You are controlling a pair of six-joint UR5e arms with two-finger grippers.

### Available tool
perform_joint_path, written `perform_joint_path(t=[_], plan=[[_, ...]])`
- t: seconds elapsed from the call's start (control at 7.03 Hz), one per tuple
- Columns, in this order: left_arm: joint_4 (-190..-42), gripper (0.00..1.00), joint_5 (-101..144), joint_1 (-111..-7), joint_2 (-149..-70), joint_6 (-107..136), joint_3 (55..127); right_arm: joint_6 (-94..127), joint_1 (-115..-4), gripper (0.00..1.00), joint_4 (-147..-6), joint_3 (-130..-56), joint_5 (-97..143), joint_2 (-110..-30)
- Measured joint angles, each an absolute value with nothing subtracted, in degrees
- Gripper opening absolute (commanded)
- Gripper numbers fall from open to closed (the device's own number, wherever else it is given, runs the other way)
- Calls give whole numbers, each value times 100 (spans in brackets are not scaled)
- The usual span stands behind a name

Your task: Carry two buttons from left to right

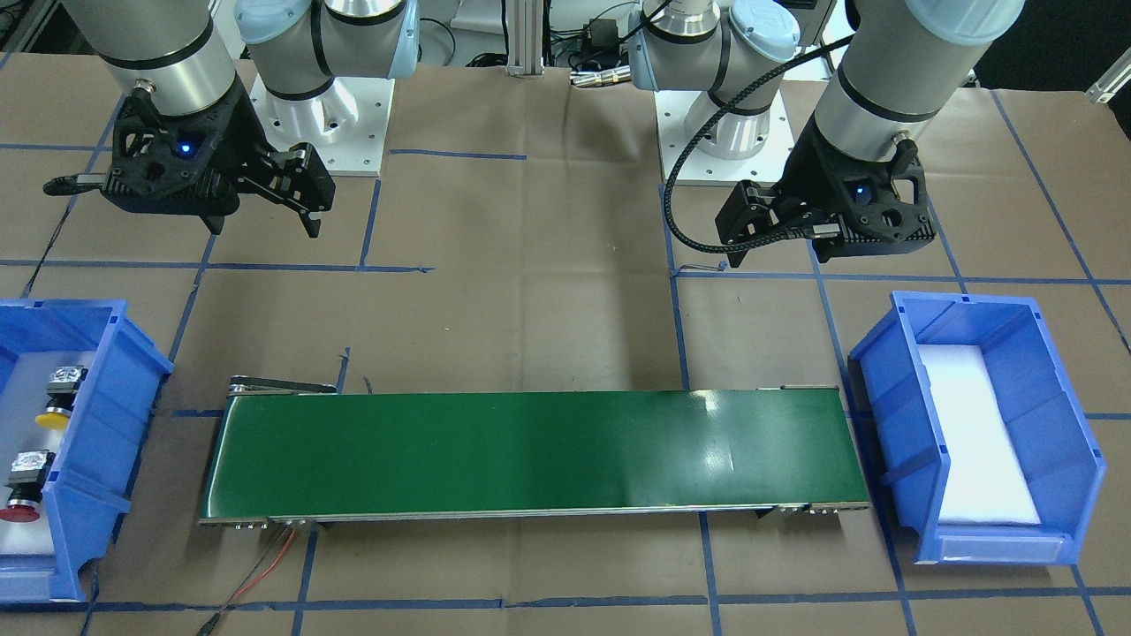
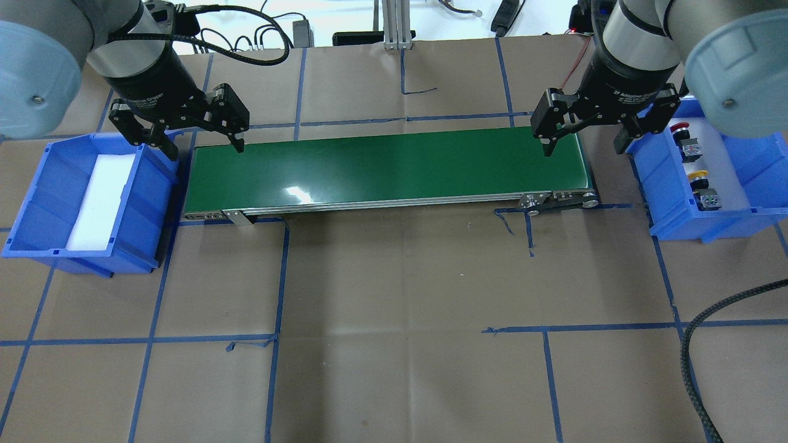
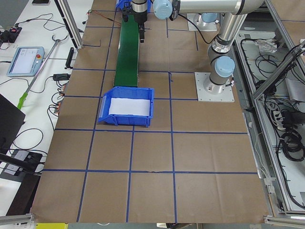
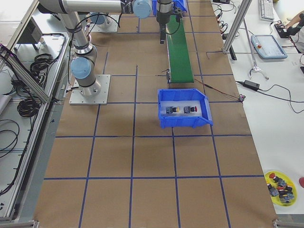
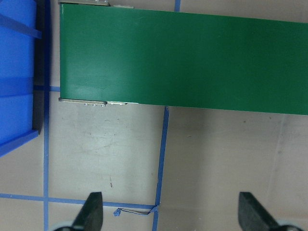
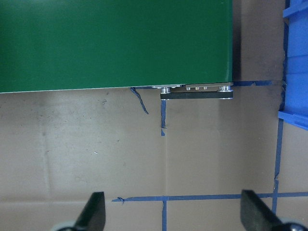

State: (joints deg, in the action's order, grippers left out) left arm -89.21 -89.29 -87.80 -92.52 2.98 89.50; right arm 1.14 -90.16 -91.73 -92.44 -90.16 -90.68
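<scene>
The yellow button (image 1: 53, 402) and the red button (image 1: 22, 496) lie on white foam in a blue bin (image 1: 84, 459) at the belt's end on my right side. They also show in the overhead view, yellow (image 2: 702, 184) and red (image 2: 682, 136). My right gripper (image 2: 583, 152) is open and empty, hovering above the bare table near the belt's end beside that bin. My left gripper (image 2: 206, 151) is open and empty above the bare table near the belt's other end. Both wrist views show open fingers (image 5: 91, 211) (image 6: 94, 211) with nothing between them.
A green conveyor belt (image 2: 381, 169) runs between the two bins. A second blue bin (image 2: 37, 203) at my left holds only white foam. Brown paper with blue tape lines covers the table. A black cable (image 2: 695, 344) hangs from my left gripper.
</scene>
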Motion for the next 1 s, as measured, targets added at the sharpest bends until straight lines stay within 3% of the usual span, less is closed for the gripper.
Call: perform_joint_path(t=[1.0], plan=[[-8921,100,-9009,-8797,-9284,228,8895,91,-9011,100,-9185,-9187,-9026,-9143]])
